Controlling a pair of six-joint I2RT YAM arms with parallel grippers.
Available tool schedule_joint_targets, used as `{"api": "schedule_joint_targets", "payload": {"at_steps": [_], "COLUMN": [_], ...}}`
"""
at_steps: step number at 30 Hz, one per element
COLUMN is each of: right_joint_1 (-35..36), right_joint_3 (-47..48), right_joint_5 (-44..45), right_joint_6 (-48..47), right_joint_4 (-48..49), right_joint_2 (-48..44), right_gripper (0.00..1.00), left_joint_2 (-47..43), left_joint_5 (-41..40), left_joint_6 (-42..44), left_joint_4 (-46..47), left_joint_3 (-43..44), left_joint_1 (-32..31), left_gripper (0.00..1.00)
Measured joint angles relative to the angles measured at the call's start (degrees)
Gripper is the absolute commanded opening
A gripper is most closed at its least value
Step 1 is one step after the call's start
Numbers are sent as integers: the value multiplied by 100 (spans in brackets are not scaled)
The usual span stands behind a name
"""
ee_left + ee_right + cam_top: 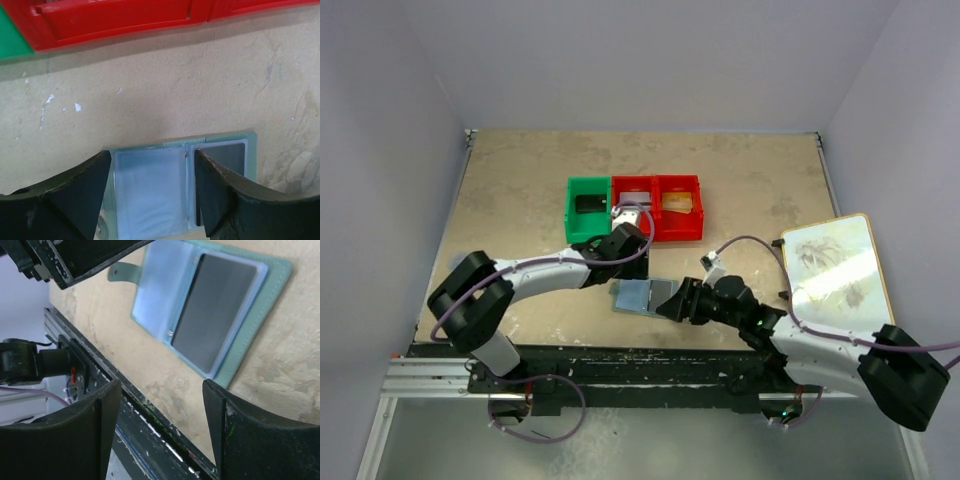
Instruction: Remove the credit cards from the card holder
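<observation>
The light blue card holder lies open and flat near the table's front edge. Its left sleeve is pale, clear plastic. A dark credit card sits in the right sleeve. The snap tab sticks out from the left panel. My left gripper hangs open just above the holder, its fingers on either side of the left panel, touching nothing that I can see. My right gripper is open and empty at the holder's right front edge, over bare table and the rail.
A green bin and two red bins stand in a row behind the holder; the green one holds a dark card. A wood-framed board lies at the right. The black rail runs along the front edge.
</observation>
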Motion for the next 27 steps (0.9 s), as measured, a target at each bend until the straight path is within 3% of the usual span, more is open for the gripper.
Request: {"api": "schedule_joint_targets", "payload": {"at_steps": [13,27], "right_joint_1": [0,17], "right_joint_3": [-42,420], "right_joint_5": [-586,195], "right_joint_6": [142,511], "right_joint_4": [1193,448], "right_joint_2": [1585,1593], "right_gripper": [61,67], "left_joint_2": [680,195], "left_joint_5": [254,229], "left_joint_6": [317,446], "left_joint_4": [177,455], "left_joint_3": [192,-518], "left_joint_1": [7,26], "left_gripper": [57,49]}}
